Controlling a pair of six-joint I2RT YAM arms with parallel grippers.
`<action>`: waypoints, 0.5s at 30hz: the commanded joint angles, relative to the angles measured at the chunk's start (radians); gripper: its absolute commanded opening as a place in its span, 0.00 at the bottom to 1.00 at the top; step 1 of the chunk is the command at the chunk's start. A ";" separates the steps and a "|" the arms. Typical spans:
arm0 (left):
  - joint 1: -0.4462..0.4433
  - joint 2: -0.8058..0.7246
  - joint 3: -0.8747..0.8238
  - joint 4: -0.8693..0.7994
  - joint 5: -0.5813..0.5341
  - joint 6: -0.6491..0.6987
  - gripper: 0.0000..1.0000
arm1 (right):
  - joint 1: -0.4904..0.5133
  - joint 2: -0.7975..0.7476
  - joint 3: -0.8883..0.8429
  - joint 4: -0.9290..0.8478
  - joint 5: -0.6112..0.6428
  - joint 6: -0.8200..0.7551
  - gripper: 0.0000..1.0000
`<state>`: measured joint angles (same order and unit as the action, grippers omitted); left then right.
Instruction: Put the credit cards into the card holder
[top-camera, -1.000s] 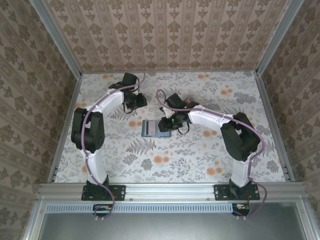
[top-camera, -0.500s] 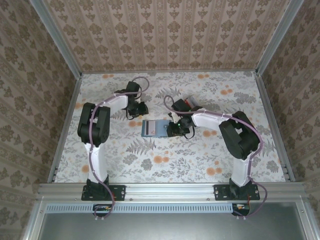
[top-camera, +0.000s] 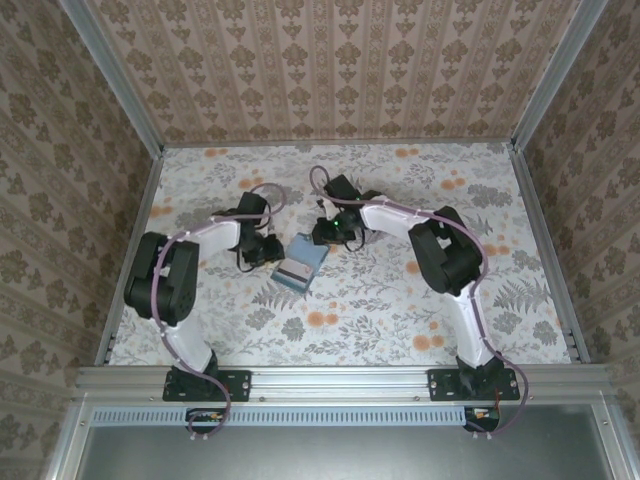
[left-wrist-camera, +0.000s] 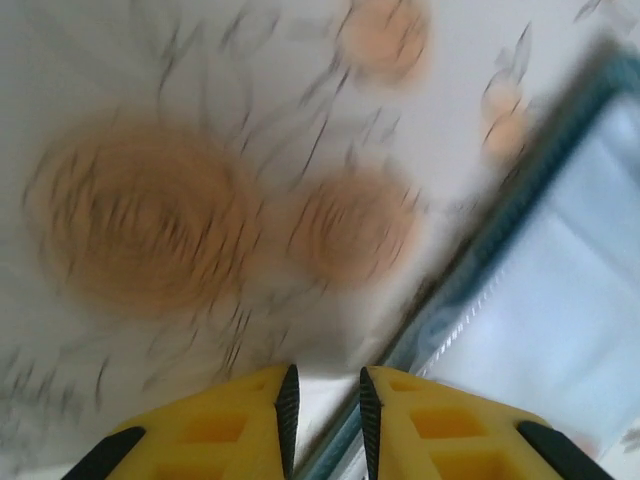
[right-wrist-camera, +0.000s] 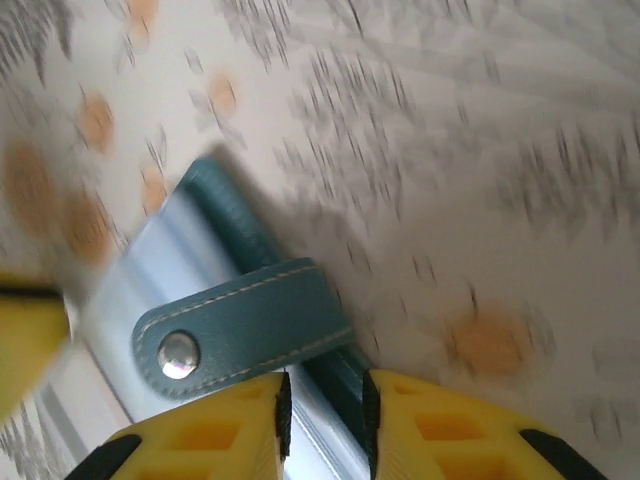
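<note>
Beige wallpaper panels (top-camera: 340, 70) with a damask print wall in your cell on three sides. Below them lies the tabletop (top-camera: 400, 300), white and printed with grey ferns and orange blossoms. Your black-and-white left arm (top-camera: 165, 280) and right arm (top-camera: 445, 250) both bend inward toward the middle of that surface. There you will find the flat, roughly square teal-blue card holder (top-camera: 300, 265), lying skewed between the two grippers. From the left wrist its inside reads as pale blue with a stitched teal border (left-wrist-camera: 560, 260), though the picture is blurred. Your left gripper (top-camera: 270, 255) sits at its near-left corner, yellow jaws drawn narrow (left-wrist-camera: 323, 385) on that border. Your right gripper (top-camera: 325, 235) is at the far-right corner, its jaws just as narrow (right-wrist-camera: 323, 390) and part open over the card holder's (right-wrist-camera: 150, 260) dark edge. Just beside those fingers a rounded teal strap (right-wrist-camera: 250, 325) with pale stitching folds across it, ending in a small silver snap (right-wrist-camera: 178, 355).
</note>
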<state>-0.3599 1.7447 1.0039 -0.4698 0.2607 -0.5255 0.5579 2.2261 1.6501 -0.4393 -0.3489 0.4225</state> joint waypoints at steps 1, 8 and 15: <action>-0.014 -0.068 -0.069 -0.047 -0.013 -0.052 0.28 | -0.007 0.107 0.177 -0.078 -0.043 -0.011 0.28; -0.090 -0.126 -0.106 -0.004 -0.025 -0.143 0.28 | 0.022 0.211 0.371 -0.138 -0.240 -0.010 0.28; -0.210 -0.030 -0.024 0.022 -0.011 -0.173 0.27 | -0.003 0.074 0.289 -0.170 -0.157 -0.067 0.31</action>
<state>-0.5491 1.6794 0.9401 -0.4583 0.2440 -0.6670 0.5739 2.4065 1.9621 -0.5465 -0.5297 0.3965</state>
